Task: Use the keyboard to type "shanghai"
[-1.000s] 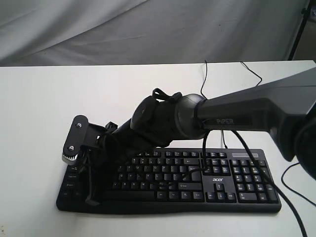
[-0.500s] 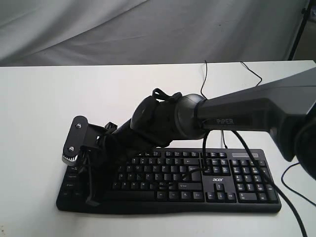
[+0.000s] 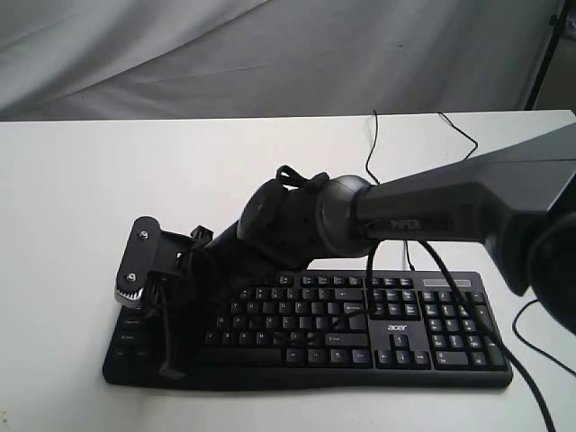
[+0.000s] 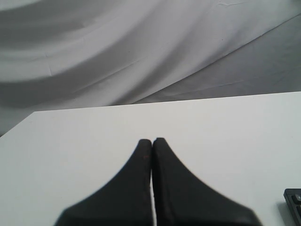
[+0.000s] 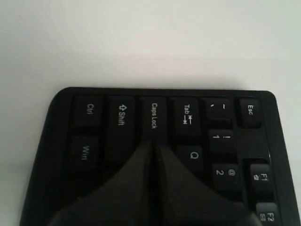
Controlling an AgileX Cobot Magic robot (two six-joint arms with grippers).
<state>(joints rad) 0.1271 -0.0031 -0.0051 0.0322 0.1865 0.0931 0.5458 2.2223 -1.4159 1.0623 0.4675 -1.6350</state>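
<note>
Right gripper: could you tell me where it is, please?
In the exterior view, the right gripper is over the keyboard, at its left end, near Caps Lock.

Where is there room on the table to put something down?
The widest bare patch of table is behind the keyboard on the exterior view's left, up to the grey cloth. A narrower strip lies left of the keyboard. It is crowded at the keyboard's left end, under the right gripper, and around the thin cables.

Reaching from the right edge across to the left with the right arm (image 3: 450, 202), wrist (image 3: 288, 220) angled down. Pointing steeply down with the right gripper (image 3: 171, 364), fingers (image 5: 134, 169) pressed together. Fingers of the left gripper (image 4: 152, 140) likewise pressed together.
</note>
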